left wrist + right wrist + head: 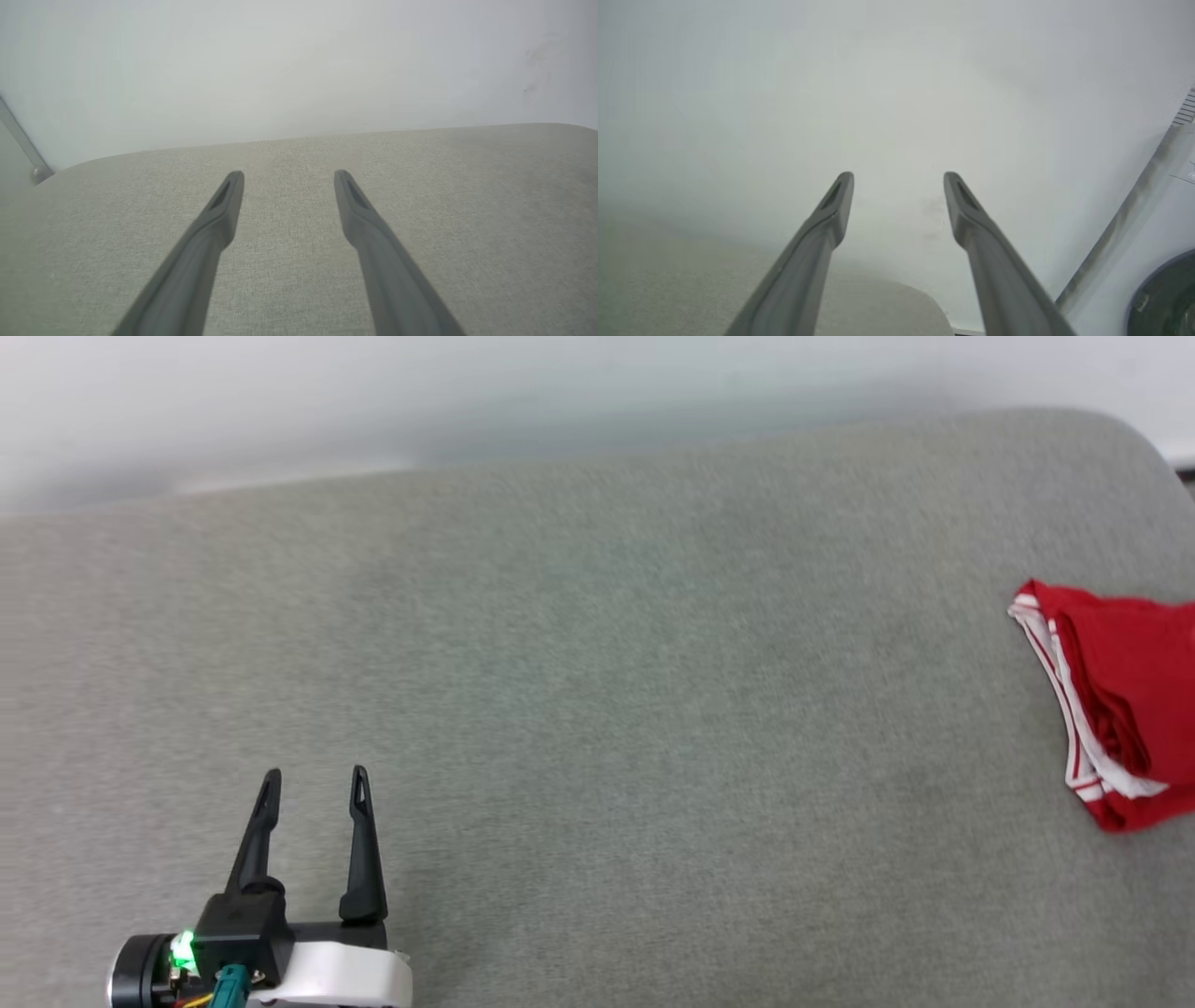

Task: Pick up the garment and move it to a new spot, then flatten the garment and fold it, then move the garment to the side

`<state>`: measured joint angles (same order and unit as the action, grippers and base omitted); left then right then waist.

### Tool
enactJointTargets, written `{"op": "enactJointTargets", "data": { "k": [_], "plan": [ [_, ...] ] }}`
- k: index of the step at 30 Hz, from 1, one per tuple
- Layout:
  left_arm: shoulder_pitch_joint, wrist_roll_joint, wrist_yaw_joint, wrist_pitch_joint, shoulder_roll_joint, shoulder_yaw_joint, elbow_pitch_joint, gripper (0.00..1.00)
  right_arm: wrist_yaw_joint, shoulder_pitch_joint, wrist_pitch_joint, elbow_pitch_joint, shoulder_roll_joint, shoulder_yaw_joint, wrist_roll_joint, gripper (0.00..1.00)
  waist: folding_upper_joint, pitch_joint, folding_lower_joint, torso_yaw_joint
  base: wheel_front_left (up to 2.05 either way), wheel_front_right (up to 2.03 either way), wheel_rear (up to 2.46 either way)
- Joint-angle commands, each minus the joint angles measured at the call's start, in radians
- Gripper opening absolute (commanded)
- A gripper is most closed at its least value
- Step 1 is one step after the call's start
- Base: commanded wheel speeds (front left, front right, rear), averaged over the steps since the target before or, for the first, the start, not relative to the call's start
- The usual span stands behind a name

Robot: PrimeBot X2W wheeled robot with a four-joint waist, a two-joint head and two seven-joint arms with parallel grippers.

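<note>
Garment (1116,700) first: where does it lie?

— On the grey fabric-covered surface (597,709), at the far right of the head view, near the surface's rounded right end. The frame edge cuts it off, so part of the garment is out of sight.

— What shape is it in?

— Folded into a compact red stack of several layers. Red-and-white striped trim (1074,737) runs down its left side.

— Is either gripper on it?

— No. The left gripper (316,773) sits at the lower left of the head view, well apart from the garment. Its 2 dark fingers point up the view and are spread apart with nothing between them. A green light (182,952) glows at its wrist. In the left wrist view the same 2 fingers stand apart over plain grey fabric, with a pale wall (299,70) beyond.

— And the right gripper?

— The right gripper (899,173) appears in its own wrist view, fingers spread wide and holding nothing. Behind them is the pale wall. A rounded corner of the surface lies at the lower left, and a white appliance (1169,219) with a dark round window stands at the lower right.

— How high are the grippers above the fabric?

— I cannot tell for either one.
</note>
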<state>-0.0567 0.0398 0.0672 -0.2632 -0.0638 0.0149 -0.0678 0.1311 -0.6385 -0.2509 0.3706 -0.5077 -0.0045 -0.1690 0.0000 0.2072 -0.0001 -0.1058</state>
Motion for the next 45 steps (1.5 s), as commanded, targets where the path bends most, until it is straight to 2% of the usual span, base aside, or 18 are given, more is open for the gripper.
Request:
{"op": "enactJointTargets", "data": {
  "k": [1,5,8,11,16,31,45],
  "plan": [
    [-0.012,0.0,0.002,-0.002,0.001,0.001,0.004,1.0,-0.001,0.049,-0.009,-0.046,0.042,-0.017,0.019,1.0,0.0,-0.051,0.0001,0.041,0.0,0.0,0.0],
    [-0.028,0.003,0.0,-0.002,0.005,0.009,0.011,1.0,-0.001,0.177,-0.013,-0.215,0.152,-0.039,0.075,1.0,0.0,-0.087,0.0001,0.068,0.0,0.0,0.0],
    [-0.04,0.003,-0.001,-0.002,0.006,0.013,0.018,1.0,-0.001,0.286,-0.013,-0.29,0.232,-0.04,0.087,1.0,0.0,-0.11,0.0001,0.085,0.0,0.0,0.0],
    [-0.043,0.002,-0.006,-0.002,0.008,0.017,0.027,1.0,-0.001,0.371,-0.014,-0.333,0.299,-0.05,0.092,1.0,0.0,-0.131,0.0001,0.104,0.0,0.0,0.0],
    [-0.062,0.0,-0.014,-0.002,0.009,0.021,0.044,1.0,-0.001,0.494,-0.014,-0.333,0.369,-0.056,0.085,1.0,0.0,-0.168,0.0001,0.124,0.0,0.0,0.0],
    [-0.101,0.009,-0.033,-0.002,0.012,0.022,0.072,1.0,-0.001,0.731,-0.014,-0.351,0.44,-0.052,0.071,1.0,0.0,-0.223,0.0001,0.14,0.0,0.0,0.0],
    [-0.115,0.012,-0.053,-0.002,0.014,0.007,0.08,1.0,-0.001,0.787,-0.014,-0.362,0.458,-0.064,0.072,1.0,0.0,-0.238,0.0001,0.136,0.0,0.0,0.0]
  ]
}}
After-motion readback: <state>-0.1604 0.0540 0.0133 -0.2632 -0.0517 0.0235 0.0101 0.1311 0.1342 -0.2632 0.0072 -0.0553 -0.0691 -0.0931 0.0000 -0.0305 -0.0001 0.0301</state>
